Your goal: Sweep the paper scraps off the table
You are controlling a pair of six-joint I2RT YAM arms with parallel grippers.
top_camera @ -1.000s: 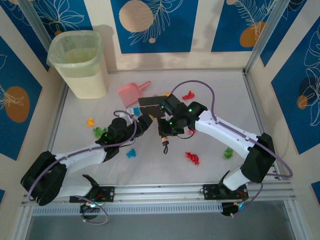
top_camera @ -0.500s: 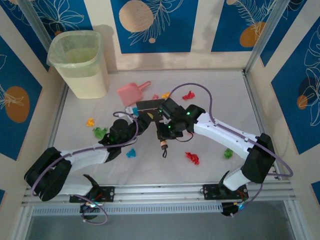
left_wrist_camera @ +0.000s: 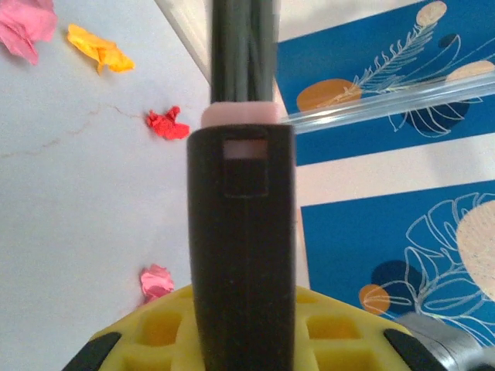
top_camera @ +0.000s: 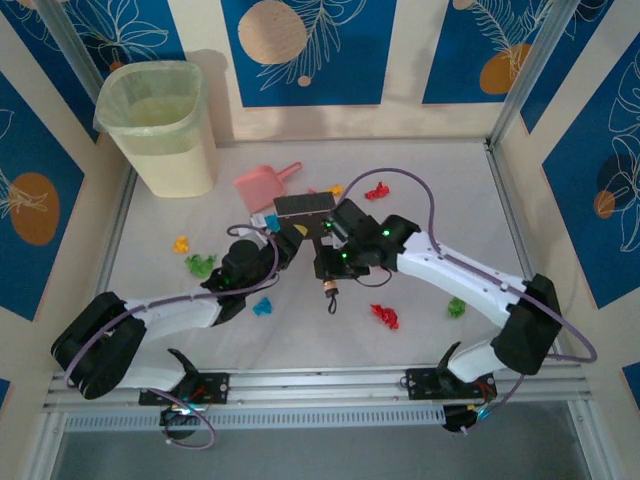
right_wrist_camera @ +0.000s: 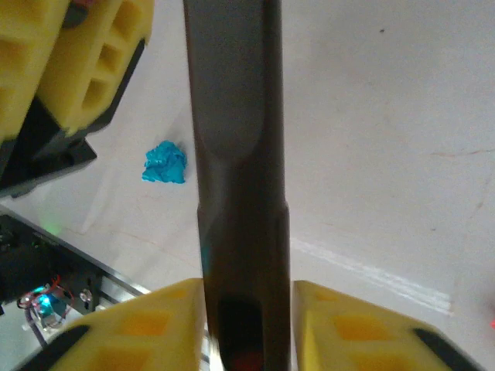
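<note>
Top external view: paper scraps [top_camera: 384, 316] lie scattered across the bench [top_camera: 440, 215], from its near edge to its far edge. Mid-bench, the left end effector [left_wrist_camera: 241, 332] clenches the brush [top_camera: 303, 206] by its head. The right end effector [right_wrist_camera: 246, 328] flanks the handle, and I cannot tell whether it grips. This looks like a handover; next the right should let go and move away.

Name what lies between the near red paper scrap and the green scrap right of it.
Nothing: the top view shows bare table between that red scrap and the green scrap.
</note>
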